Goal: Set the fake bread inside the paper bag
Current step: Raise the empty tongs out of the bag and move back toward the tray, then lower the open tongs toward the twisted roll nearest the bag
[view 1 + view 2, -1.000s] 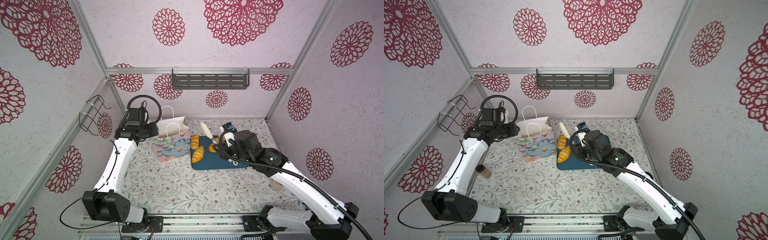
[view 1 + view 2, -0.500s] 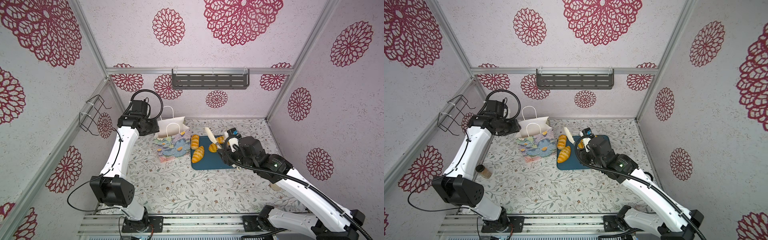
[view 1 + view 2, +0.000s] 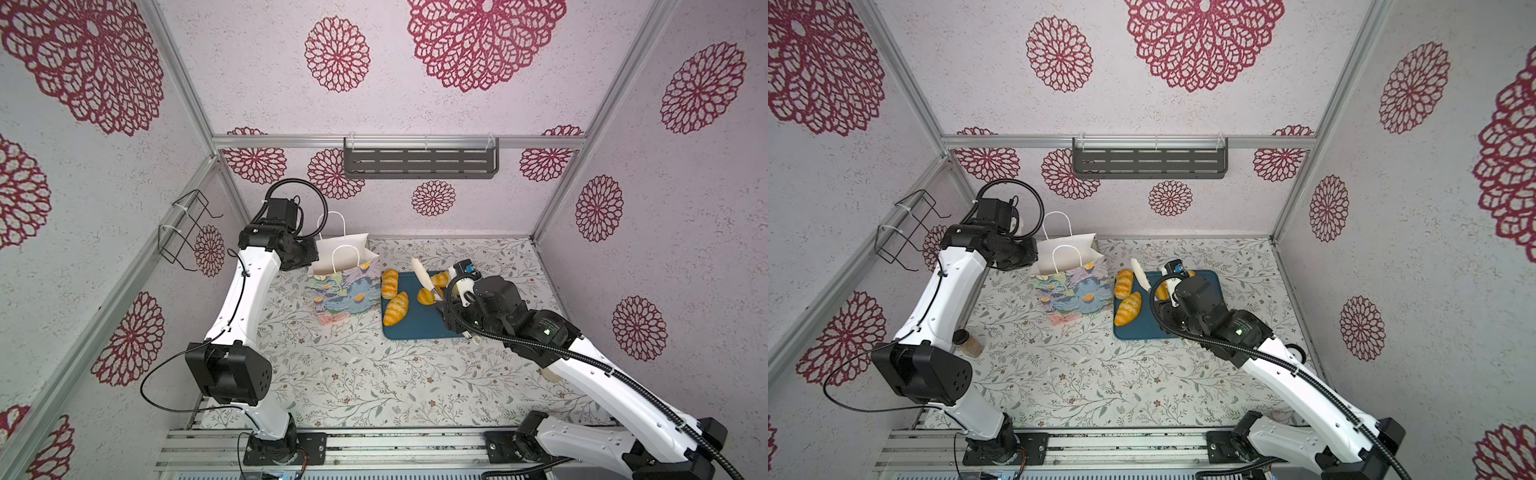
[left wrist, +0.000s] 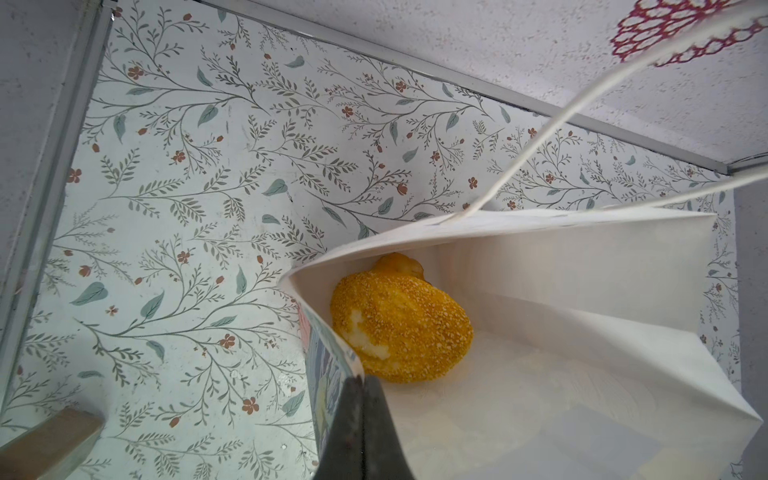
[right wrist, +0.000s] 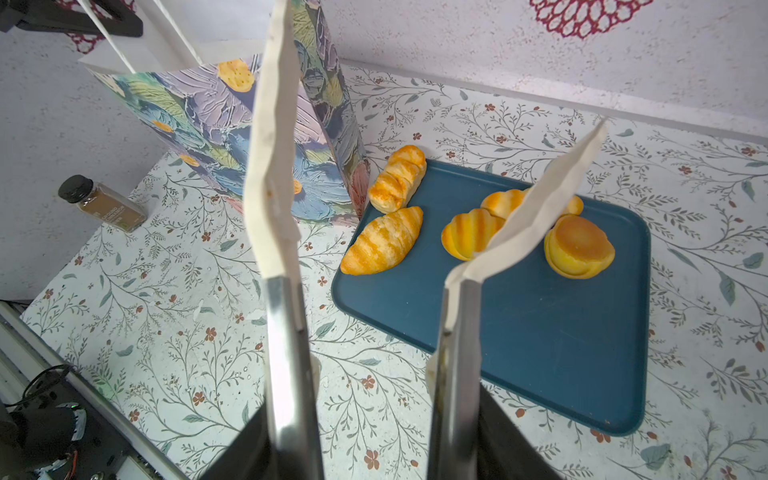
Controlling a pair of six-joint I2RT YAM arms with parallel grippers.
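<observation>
The paper bag (image 3: 345,286) (image 3: 1071,286) stands upright left of the teal tray (image 3: 415,326). My left gripper (image 4: 360,380) is shut on the bag's rim (image 4: 332,332) at its left corner. One seeded fake bread (image 4: 399,328) lies inside the bag. On the tray (image 5: 519,332) lie a striped roll (image 5: 397,178), a croissant (image 5: 382,241), a shell-shaped piece (image 5: 469,237) and a round bun (image 5: 577,247); another piece is partly hidden behind a tong tip. My right gripper (image 5: 374,440), part open, holds cream-tipped tongs (image 5: 272,166), whose arms stand apart and empty above the tray.
A spice jar (image 5: 102,203) (image 3: 967,343) stands on the floral table near the left arm. A wire rack (image 3: 183,232) hangs on the left wall and a grey shelf (image 3: 419,163) on the back wall. Walls close in on three sides.
The left gripper has closed on the bag's rim. The right arm has carried the tongs a little right and down over the tray.
</observation>
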